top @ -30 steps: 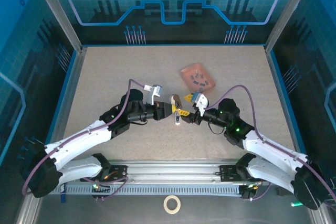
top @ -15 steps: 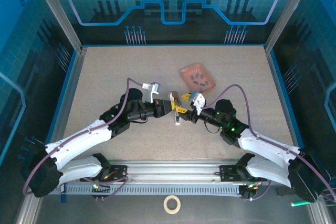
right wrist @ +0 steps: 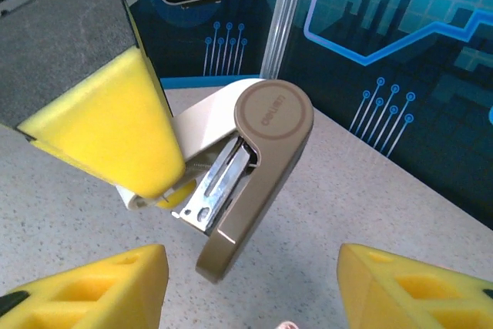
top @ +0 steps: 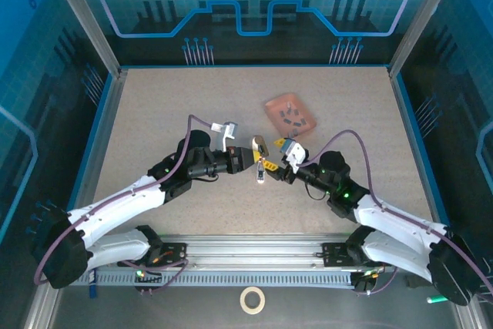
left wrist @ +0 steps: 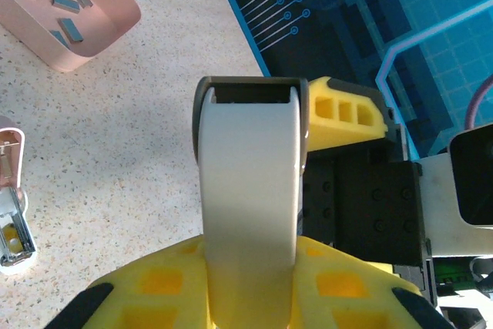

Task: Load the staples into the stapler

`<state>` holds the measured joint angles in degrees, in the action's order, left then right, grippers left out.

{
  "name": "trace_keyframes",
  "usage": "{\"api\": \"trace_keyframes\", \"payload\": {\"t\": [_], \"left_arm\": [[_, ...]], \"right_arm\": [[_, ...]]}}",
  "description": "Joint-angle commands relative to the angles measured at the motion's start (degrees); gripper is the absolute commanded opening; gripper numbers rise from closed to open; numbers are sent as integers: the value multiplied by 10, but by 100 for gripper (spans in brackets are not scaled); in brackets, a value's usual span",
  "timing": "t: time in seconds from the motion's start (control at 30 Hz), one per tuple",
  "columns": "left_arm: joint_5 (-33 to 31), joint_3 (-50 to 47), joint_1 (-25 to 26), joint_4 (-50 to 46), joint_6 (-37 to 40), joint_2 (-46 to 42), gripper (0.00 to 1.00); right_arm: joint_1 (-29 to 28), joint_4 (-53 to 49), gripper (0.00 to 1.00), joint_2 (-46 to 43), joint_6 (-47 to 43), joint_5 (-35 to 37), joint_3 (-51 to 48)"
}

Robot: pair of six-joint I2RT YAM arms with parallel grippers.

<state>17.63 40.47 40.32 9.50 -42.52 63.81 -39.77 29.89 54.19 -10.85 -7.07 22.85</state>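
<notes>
My left gripper (top: 253, 156) is shut on the stapler (top: 259, 146), holding it above the table's middle. In the left wrist view the stapler's white cover (left wrist: 248, 182) sits clamped between my yellow fingers (left wrist: 146, 287). From the right wrist, the stapler (right wrist: 258, 163) hangs open, with a taupe arm swung away from a bare metal channel. My right gripper (right wrist: 250, 298) is open just short of it, holding nothing. The staples (left wrist: 63, 4) lie as small grey strips in a pink tray (top: 290, 114).
A small white piece with a reddish inner channel (left wrist: 11, 213) lies on the table below the stapler (top: 260, 177). Blue-edged walls ring the speckled table (top: 154, 105). A tape roll (top: 251, 299) sits in front of the rail.
My right gripper has barely moved and still sits close under the stapler. The left gripper keeps its hold, barely shifted.
</notes>
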Motion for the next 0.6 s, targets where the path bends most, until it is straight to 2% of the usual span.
{"api": "trace_keyframes", "payload": {"t": [0.0,0.07,0.17,0.27,0.4,0.57], "left_arm": [[12,21,4,-11,27,-8,12],[8,23,4,-36,80,-18,12],[12,9,3,-47,181,-45,14],[27,4,3,-72,286,-68,14],[75,19,4,-123,406,-76,13],[91,39,3,-170,475,-64,13]], "right_arm": [[-3,-61,62,-24,-52,22,19],[9,-99,61,-33,-45,-11,35],[60,-141,61,-41,4,-155,58],[95,-162,61,-34,51,-265,70],[101,-185,61,-6,64,-330,95],[101,-115,61,37,121,-417,113]]}}
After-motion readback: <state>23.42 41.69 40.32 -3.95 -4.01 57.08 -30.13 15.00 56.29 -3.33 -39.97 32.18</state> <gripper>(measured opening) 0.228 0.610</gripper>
